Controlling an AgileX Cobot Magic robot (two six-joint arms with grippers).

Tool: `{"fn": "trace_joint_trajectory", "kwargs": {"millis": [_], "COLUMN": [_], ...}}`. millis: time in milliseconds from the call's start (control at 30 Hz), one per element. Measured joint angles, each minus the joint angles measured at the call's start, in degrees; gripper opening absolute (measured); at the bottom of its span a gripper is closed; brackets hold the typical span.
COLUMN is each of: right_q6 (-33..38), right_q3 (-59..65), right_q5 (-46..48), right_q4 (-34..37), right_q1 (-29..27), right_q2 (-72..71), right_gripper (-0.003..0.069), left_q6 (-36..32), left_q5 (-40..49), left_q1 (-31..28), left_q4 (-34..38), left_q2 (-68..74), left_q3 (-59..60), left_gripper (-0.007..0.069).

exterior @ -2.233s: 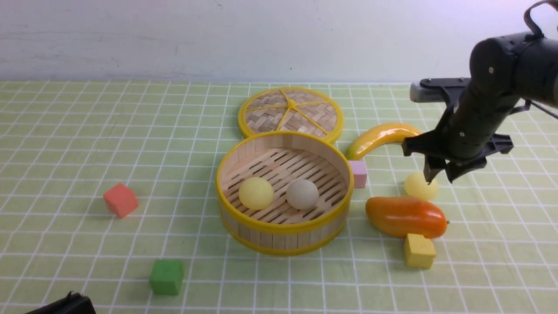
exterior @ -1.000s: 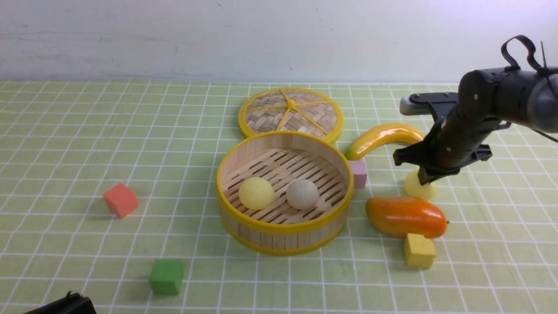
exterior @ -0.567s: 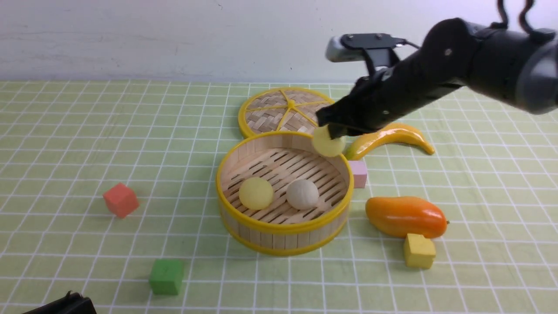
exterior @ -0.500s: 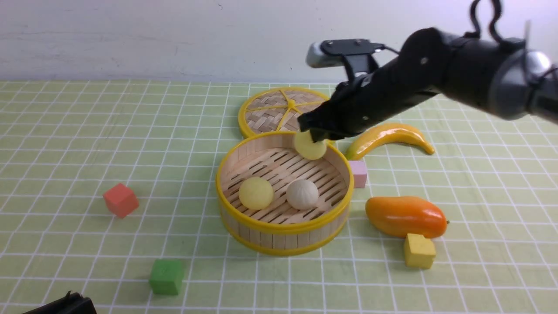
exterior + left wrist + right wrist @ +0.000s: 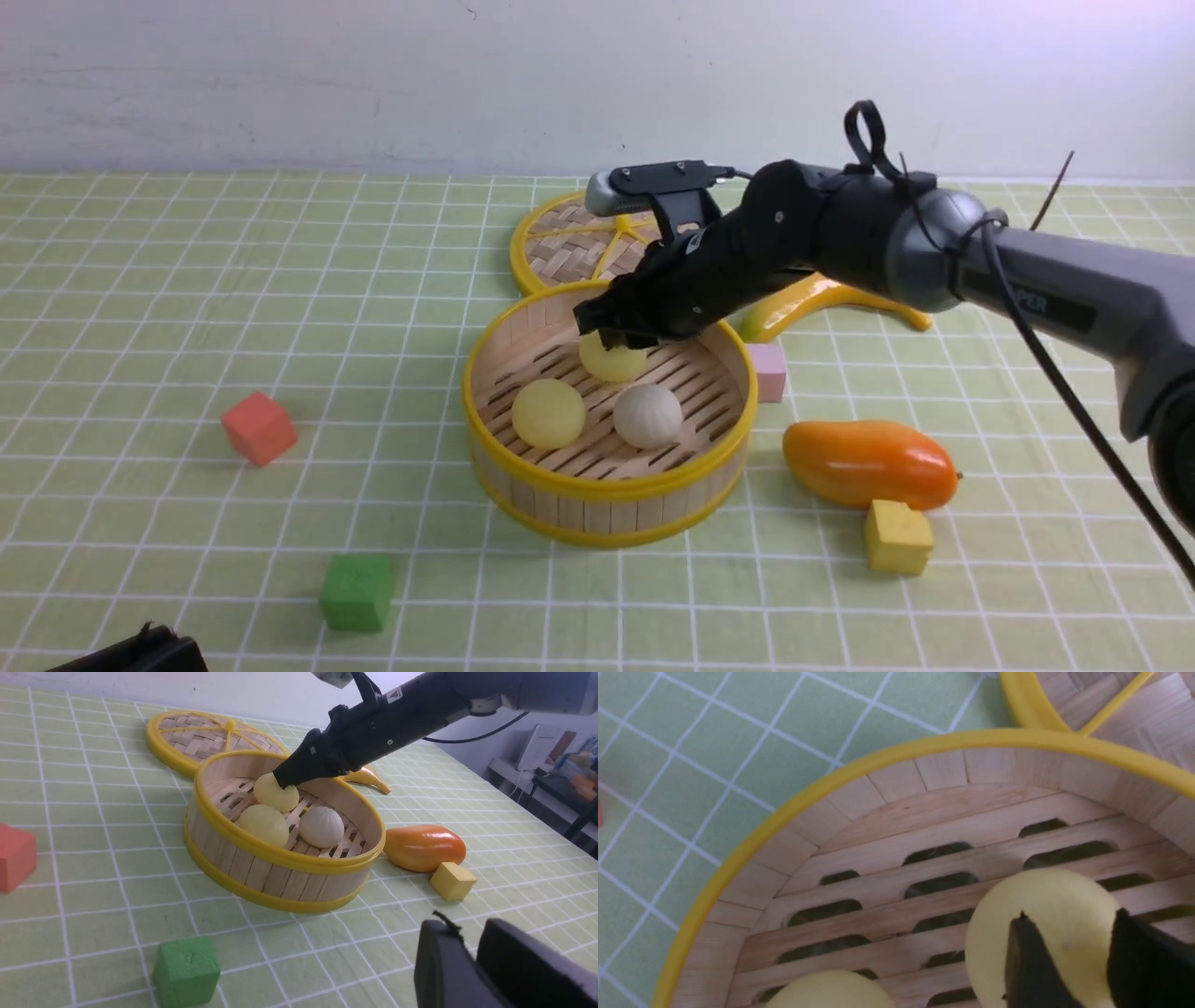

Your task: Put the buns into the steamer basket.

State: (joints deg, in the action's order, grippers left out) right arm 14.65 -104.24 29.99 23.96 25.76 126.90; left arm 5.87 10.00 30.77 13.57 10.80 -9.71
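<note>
- All three buns are inside the steamer basket point(image 5: 597, 515), which sits upright mid-table on the green checked cloth point(image 5: 187, 280).
- Taking the basket as a clock face in the front view: the smooth yellow bun point(image 5: 548, 413) rests on the slatted floor at about 8 o'clock. The pleated off-white bun point(image 5: 647, 415) is at about 4 o'clock, just beside it.
- The second yellow bun point(image 5: 611, 359) is on the 12 o'clock side, right under my right gripper point(image 5: 618, 338).
- The right arm reaches in from 2 o'clock, over the rim, with its tip down inside the basket.
- In the right wrist view its two black fingers point(image 5: 1031, 961) have a gap between them and that bun fills the space behind. The tips are right at the bun's top, but honestly I can't tell if they're pinching it or just touching it.
- The left gripper point(image 5: 474, 928) is parked well above the table, well away from the basket. One finger overlaps the other from that angle, so I can't tell if it's spread or pressed together.
- Around the basket:
  - the woven lid point(image 5: 569, 243) lies flat at 12 o'clock, right up against the rim
  - banana point(image 5: 789, 315) at 2 o'clock
  - pink cube point(image 5: 770, 371) at 3 o'clock, just beside the wall
  - mango point(image 5: 868, 462) at 4 o'clock, with a yellow cube point(image 5: 897, 537) at its near edge
  - green cube point(image 5: 356, 592) at 7 o'clock
  - red cube point(image 5: 259, 427) at 9 o'clock, well apart
</note>
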Motion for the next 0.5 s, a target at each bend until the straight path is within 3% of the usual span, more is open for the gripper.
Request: {"fn": "trace_joint_trajectory", "kwargs": {"millis": [33,133,167,200,233,433,467,500], "right_q6": [0.0,0.0,-0.6,-0.9,-2.6,-5.0,-5.8,-6.0], "right_q3": [0.0,0.0,0.0,0.0,0.0,3.6,8.5,8.5], "right_q5": [1.6,5.9,11.4,12.0,19.1,31.1,32.9,32.9], "right_q4": [-0.1,-0.4,-1.0,-1.1,-3.0,-6.8,-7.2,-7.2], "right_q1": [0.0,0.0,0.0,0.0,0.0,0.3,0.7,0.7], "right_q2": [-0.9,-3.7,-7.7,-8.2,-13.7,-26.6,-32.3,-32.3], "right_gripper": [0.0337,0.0427,0.0471,0.0474,0.0472,0.0335,0.025,0.024], "left_q6": [0.0,0.0,0.0,0.0,0.0,0.0,0.0,0.0], "left_q5": [0.0,0.0,0.0,0.0,0.0,0.0,0.0,0.0], "left_q1": [0.0,0.0,0.0,0.0,0.0,0.0,0.0,0.0], "left_q4": [0.0,0.0,0.0,0.0,0.0,0.0,0.0,0.0], "left_q2": [0.0,0.0,0.0,0.0,0.0,0.0,0.0,0.0], "left_q3": [0.0,0.0,0.0,0.0,0.0,0.0,0.0,0.0], "left_gripper": [0.0118,0.012,0.0123,0.0123,0.0123,0.0129,0.0131,0.0131]}}
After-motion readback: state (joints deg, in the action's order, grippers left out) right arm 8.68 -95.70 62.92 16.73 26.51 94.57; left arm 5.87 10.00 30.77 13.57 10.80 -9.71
